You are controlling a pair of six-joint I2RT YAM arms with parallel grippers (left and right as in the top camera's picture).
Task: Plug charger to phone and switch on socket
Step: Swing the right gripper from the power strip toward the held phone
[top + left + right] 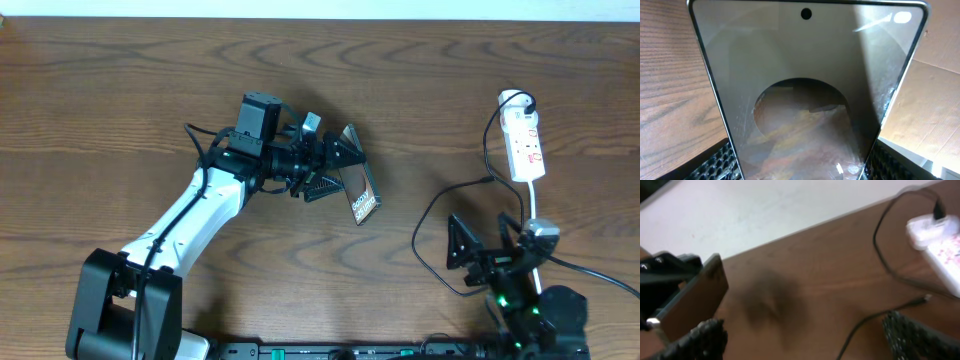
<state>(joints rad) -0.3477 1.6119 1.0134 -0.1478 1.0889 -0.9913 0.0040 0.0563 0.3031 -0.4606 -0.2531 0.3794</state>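
My left hand [335, 170] clamps the phone [805, 100], its lower end cut off. My right hand [805, 332] gapes empty. The charger [926, 298] tip is blurred, near the socket [524, 145] by the bench's [100, 80] right edge.

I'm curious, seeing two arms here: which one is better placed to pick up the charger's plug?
The right arm, probably: its jaws stand open and empty with the charger tip lying just ahead, while the left arm has its jaws gripping the phone.
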